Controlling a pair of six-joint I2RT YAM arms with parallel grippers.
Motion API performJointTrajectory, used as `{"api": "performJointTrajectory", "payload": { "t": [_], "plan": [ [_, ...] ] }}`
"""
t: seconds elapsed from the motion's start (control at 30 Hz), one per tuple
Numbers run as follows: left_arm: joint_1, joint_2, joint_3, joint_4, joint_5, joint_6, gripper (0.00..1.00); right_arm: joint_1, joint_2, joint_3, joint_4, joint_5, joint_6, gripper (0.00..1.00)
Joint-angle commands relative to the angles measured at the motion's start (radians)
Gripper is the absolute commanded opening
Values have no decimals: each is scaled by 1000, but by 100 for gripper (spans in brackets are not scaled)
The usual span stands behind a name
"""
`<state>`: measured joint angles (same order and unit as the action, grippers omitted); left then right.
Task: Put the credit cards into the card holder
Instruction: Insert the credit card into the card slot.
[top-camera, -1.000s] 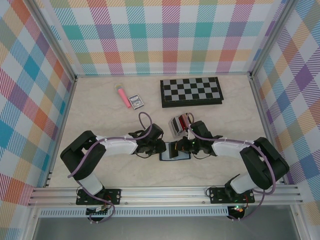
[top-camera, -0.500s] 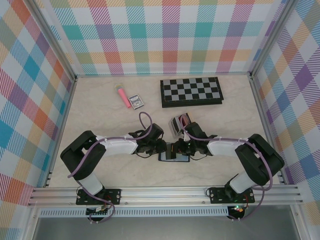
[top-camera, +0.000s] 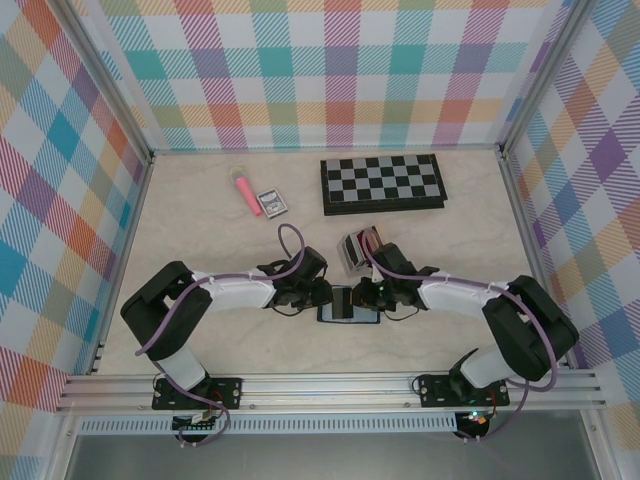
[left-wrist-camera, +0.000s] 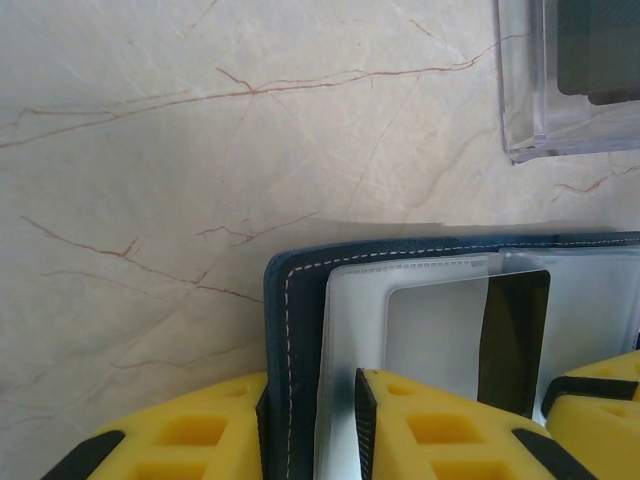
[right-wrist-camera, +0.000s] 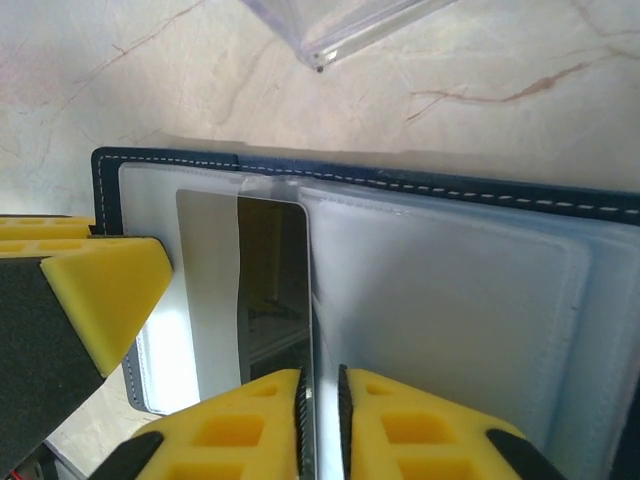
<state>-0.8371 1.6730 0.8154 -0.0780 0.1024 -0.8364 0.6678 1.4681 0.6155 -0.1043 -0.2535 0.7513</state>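
Dark card half into the wallet pocket, both grippers at the open wallet.

Top: card holder flat between left gripper and right gripper. Left wrist: yellow fingers clamping wallet's left edge. Right wrist: jaws part open at edge of dark credit card, short axis pointing into pocket.

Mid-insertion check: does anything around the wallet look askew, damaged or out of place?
Nothing looks damaged or spilled. The navy blue folding card holder lies open and flat on the marble-patterned table. The left claw pinches its edge, while the right claw is part open at the edge of a dark card lying partly in a clear pocket, roughly square with it.
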Motion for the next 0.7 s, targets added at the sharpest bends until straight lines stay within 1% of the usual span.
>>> {"api": "performJointTrajectory", "payload": {
  "t": [0.0, 0.2, 0.37, 0.5, 0.6, 0.67],
  "plan": [
    [-3, 41, -10, 14, 6, 20, 28, 7, 43, 36, 25, -52, -12, 15],
    [-3, 37, -15, 20, 12, 20, 30, 21, 89, 70, 42, -77, -13, 13],
    [-2, 34, -17, 29, 14, 15, 36, 32, 116, 93, 63, -115, -14, 13],
    [-2, 33, -18, 30, 17, 15, 37, 36, 127, 103, 82, -128, -6, 14],
    [-2, 34, -22, 30, 16, 16, 39, 36, 137, 115, 70, -122, -9, 14],
    [-3, 39, -20, 21, 7, 16, 36, 36, 130, 118, 40, -85, -11, 15]
  ]
}}
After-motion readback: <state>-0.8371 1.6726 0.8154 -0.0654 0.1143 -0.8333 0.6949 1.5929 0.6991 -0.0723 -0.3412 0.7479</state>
